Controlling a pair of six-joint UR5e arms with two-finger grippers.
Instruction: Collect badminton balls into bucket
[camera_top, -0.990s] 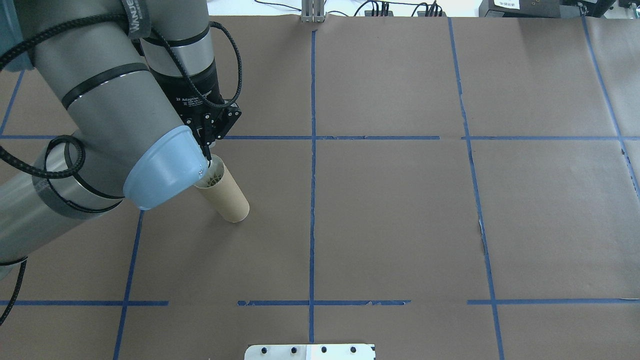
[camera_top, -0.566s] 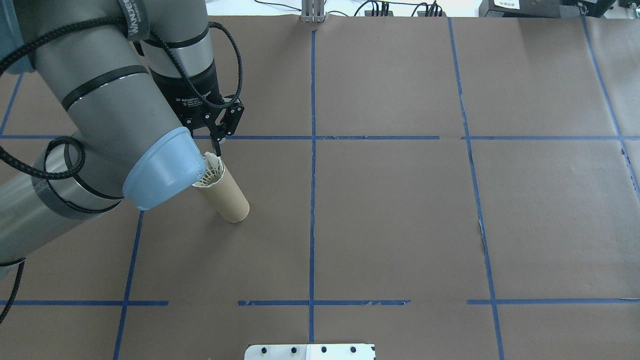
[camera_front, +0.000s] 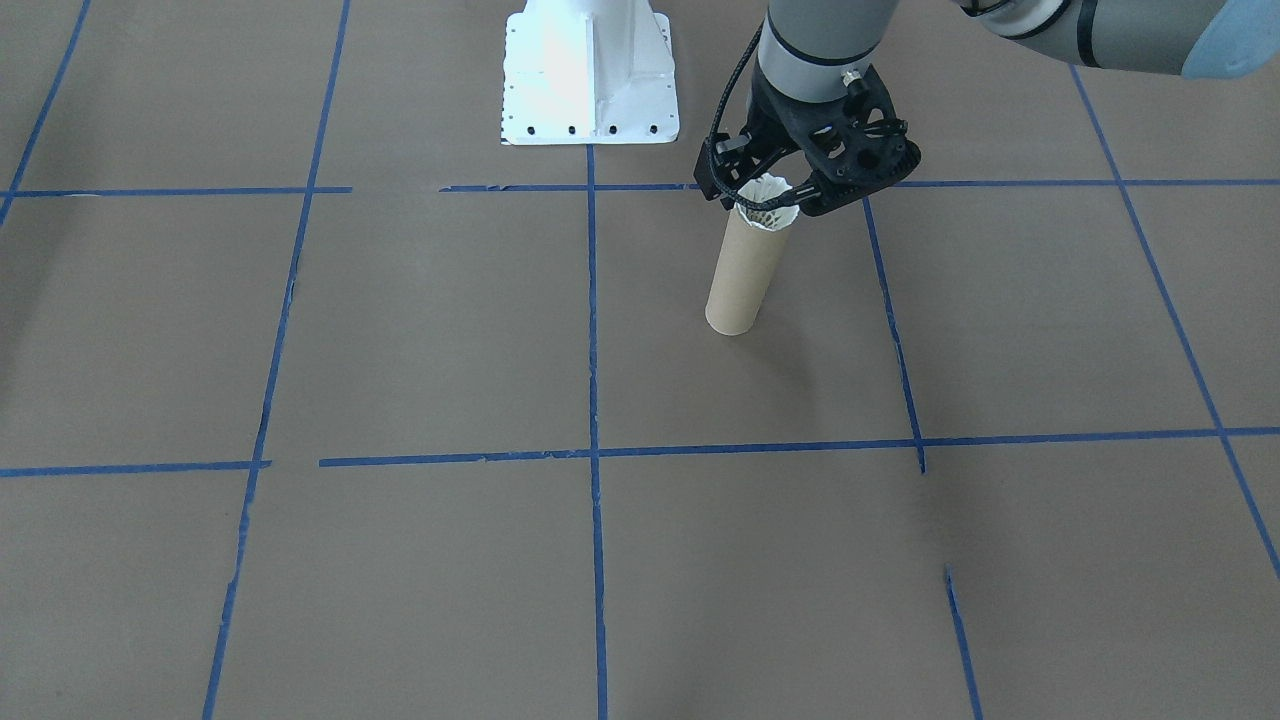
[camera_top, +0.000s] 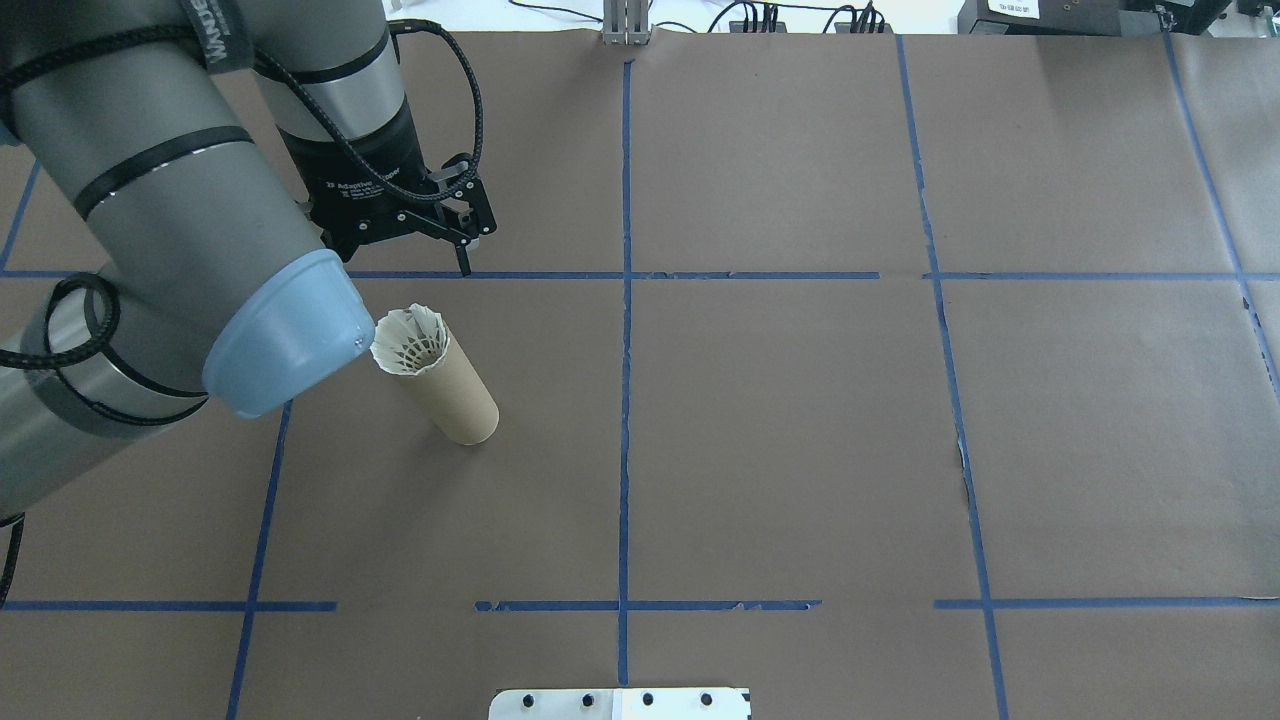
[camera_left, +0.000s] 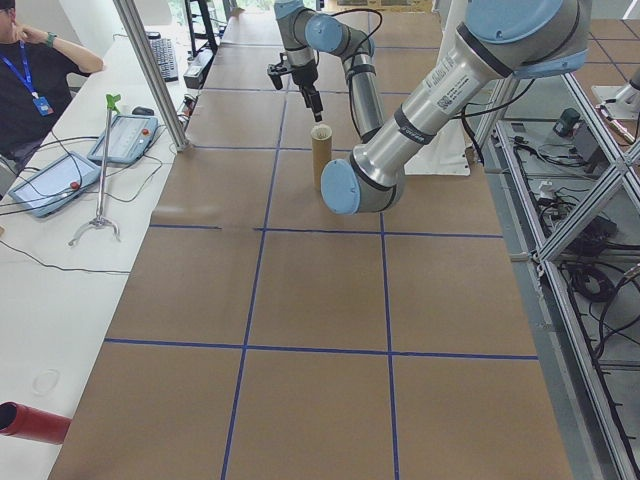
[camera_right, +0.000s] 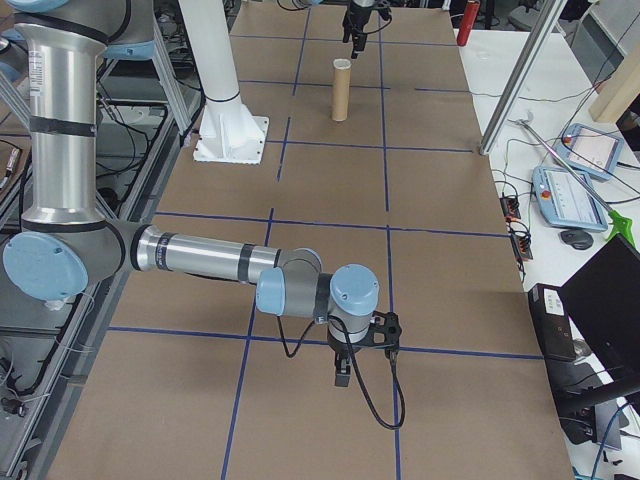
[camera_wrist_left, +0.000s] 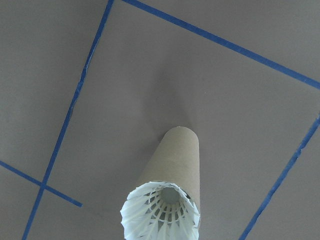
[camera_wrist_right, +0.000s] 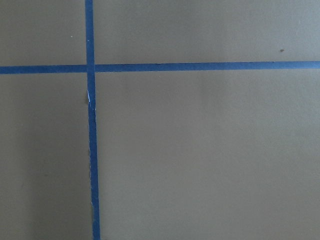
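Lifted clear: left hand (camera_top: 462, 243), fingers apart, empty, beyond shuttlecock (camera_top: 408, 340) seated atop tube (camera_top: 452, 390); brown-papered desk (camera_top: 800, 450), blue tape grid.

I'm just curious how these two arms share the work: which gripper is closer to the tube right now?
Left. The left gripper hovers just above the tube, which holds the shuttlecock. The right gripper is far down the table.

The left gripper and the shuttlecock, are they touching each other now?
Apart. In the overhead exterior view the left gripper sits clear of the shuttlecock, with bare brown table between them; the shuttlecock rests in the mouth of the bucket.
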